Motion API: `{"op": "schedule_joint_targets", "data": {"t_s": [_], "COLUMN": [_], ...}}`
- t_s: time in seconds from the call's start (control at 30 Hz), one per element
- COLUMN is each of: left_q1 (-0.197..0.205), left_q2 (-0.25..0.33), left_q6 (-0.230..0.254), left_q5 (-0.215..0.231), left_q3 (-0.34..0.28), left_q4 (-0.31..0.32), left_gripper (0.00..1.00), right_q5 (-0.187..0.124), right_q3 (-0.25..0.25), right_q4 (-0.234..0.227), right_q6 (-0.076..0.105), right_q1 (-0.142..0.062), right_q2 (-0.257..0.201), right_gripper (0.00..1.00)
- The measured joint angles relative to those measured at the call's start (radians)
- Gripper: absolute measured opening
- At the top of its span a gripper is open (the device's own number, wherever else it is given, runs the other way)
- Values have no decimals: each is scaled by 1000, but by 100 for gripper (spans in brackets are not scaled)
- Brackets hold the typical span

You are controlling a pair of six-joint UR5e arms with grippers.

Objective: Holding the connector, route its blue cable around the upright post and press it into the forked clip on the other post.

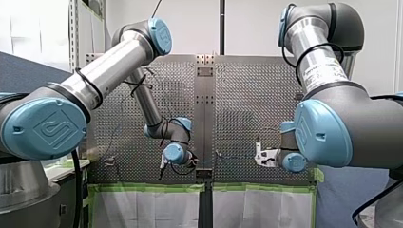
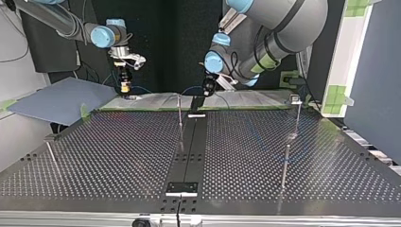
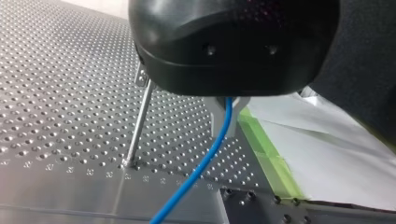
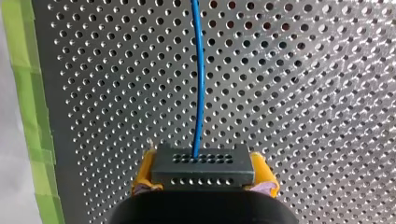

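Held at both ends over a perforated tabletop [image 2: 118,151]

Edged with green tape [image 4: 28,93], dark backdrop [image 2: 179,47] behind. Right hand [image 4: 203,173] clamped by yellow pads [image 4: 144,170] on the dark connector [image 4: 203,163], blue cable [image 4: 200,84] running out across the holes. Left hand [image 3: 228,116] closed round it near a thin upright post [image 3: 139,126].

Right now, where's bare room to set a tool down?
In the top view, bare table lies between the left post and the black centre strip, and between that strip and the right post. The far edge is crowded: my right arm, my left arm, connector, blue cable.
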Motion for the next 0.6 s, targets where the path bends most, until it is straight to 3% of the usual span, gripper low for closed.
{"op": "schedule_joint_targets", "data": {"t_s": [0.37,0.6], "left_q1": [2,3], "left_q2": [0,0], "left_q6": [-2,-10], "left_q5": [10,11], "left_q3": [4,9], "left_q4": [0,-1], "left_gripper": [0,0], "right_q5": [28,32], "right_q3": [-4,-36], "right_q4": [-7,19], "right_q6": [-12,-42], "right_q1": [-1,9], "right_q2": [3,40], "right_gripper": [56,56]}}
